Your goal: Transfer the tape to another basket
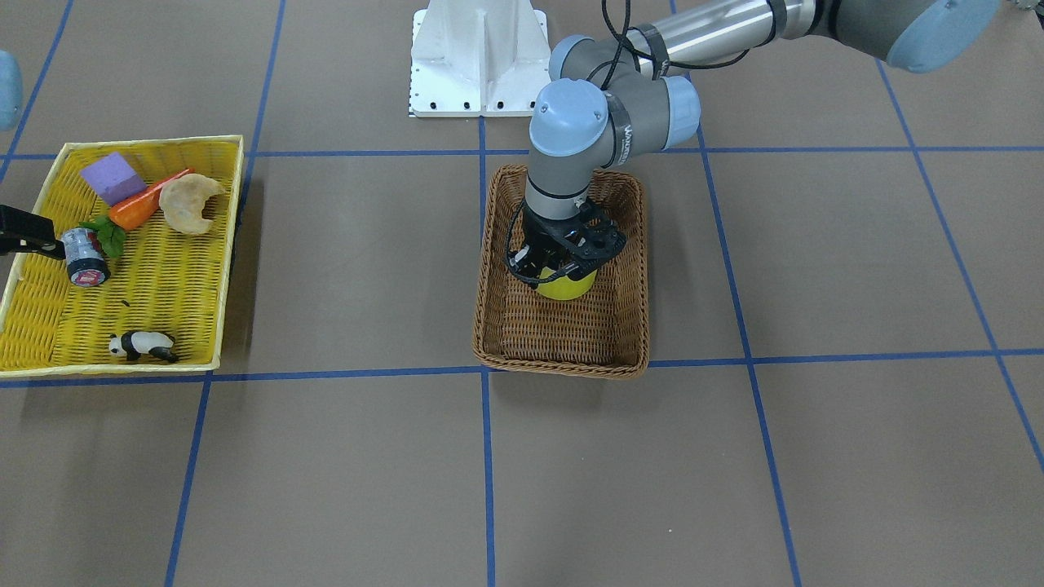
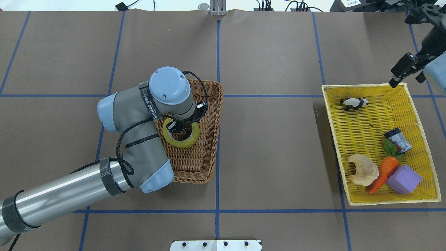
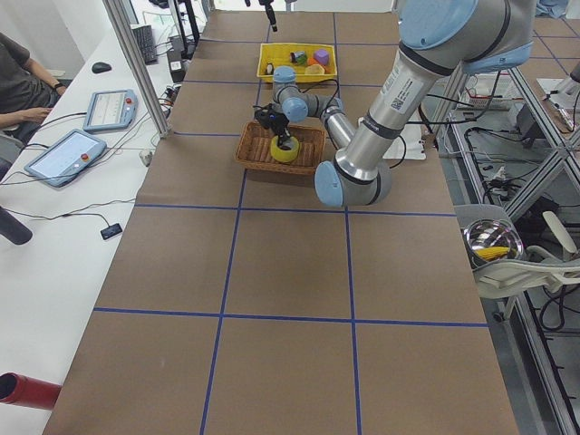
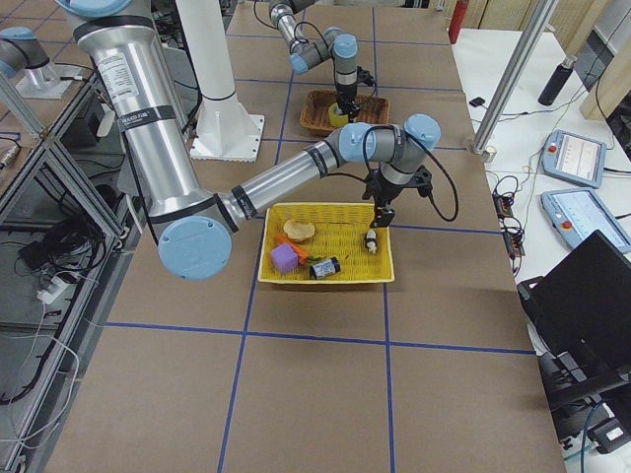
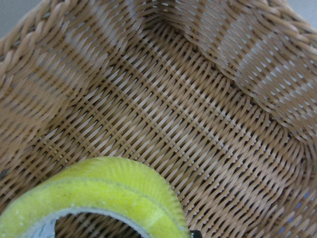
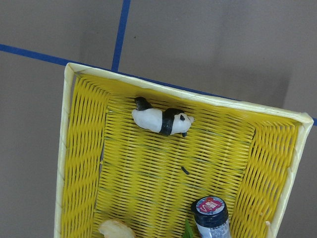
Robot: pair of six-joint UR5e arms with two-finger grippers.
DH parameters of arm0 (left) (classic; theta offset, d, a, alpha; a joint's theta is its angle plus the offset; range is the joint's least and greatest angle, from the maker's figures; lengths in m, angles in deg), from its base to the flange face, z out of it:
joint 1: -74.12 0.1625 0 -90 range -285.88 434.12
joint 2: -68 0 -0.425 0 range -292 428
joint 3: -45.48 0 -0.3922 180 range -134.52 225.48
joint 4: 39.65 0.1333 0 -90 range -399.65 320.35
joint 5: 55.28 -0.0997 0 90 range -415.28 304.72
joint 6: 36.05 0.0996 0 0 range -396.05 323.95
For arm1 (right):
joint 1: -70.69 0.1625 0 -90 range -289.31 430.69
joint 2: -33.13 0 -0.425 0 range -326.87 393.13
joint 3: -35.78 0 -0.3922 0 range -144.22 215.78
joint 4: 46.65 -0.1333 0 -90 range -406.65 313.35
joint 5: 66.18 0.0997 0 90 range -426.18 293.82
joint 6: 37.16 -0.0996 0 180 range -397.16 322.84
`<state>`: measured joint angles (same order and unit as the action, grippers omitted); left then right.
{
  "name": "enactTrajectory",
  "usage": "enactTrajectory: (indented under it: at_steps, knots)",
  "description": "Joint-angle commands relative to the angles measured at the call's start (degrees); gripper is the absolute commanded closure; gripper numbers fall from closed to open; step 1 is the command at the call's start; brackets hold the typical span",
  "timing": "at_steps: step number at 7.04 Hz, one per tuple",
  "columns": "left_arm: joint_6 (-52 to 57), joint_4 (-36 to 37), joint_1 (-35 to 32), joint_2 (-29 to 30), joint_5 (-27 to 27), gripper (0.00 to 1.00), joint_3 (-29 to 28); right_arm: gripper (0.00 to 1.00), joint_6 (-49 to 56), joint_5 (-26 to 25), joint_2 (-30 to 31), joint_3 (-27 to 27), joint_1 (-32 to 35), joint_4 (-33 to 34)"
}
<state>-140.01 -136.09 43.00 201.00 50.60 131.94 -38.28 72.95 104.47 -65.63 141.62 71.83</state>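
The tape (image 2: 190, 139), a yellow roll, is inside the brown wicker basket (image 2: 209, 115) left of the table's middle. My left gripper (image 2: 177, 126) reaches straight down into the basket and is opening at the roll's rim. From the front, the tape (image 1: 567, 285) shows just under the left gripper (image 1: 563, 269), low over the basket (image 1: 563, 367) floor. The left wrist view has the tape (image 5: 109, 188) close at the bottom edge over the weave (image 5: 198, 124). My right gripper (image 2: 400, 78) hovers open and empty above the yellow basket's far corner.
The shallow yellow basket (image 2: 369, 122) at the right holds a toy panda (image 2: 353, 103), a small can (image 2: 397, 140), a croissant (image 2: 363, 169), a carrot (image 2: 383, 172) and a purple block (image 2: 403, 179). Brown table with blue grid lines lies between the baskets. The robot's white base (image 1: 479, 57) stands on the near side of the brown basket.
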Motion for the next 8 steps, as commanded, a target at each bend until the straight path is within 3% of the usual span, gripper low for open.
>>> enactTrajectory:
  at_steps: [1,2,4,5,6,8]
  knots:
    - [0.96,2.12,0.0,0.24,0.12,0.03,1.24,0.0,-0.02,0.36,-0.05,0.24,0.0,-0.1]
    - [0.96,3.7,-0.09,0.16,0.12,0.03,2.73,0.0,-0.02,0.44,-0.05,0.24,-0.09,-0.1]
    - [8.11,15.94,-3.49,-0.46,0.64,0.03,15.93,0.0,-0.02,0.71,-0.05,-0.28,0.0,-0.1]
    - [14.25,19.41,-5.6,-5.51,0.82,0.02,25.93,0.0,-0.02,0.54,0.03,-1.15,0.0,-0.1]
    - [24.41,19.71,-8.41,-11.21,0.82,0.02,32.04,0.0,-1.41,-1.21,-0.05,-2.21,0.09,-0.1]
    - [48.36,19.71,-17.52,-18.45,0.65,0.03,32.89,0.0,-1.69,-4.82,-0.05,-3.18,1.13,-0.1]
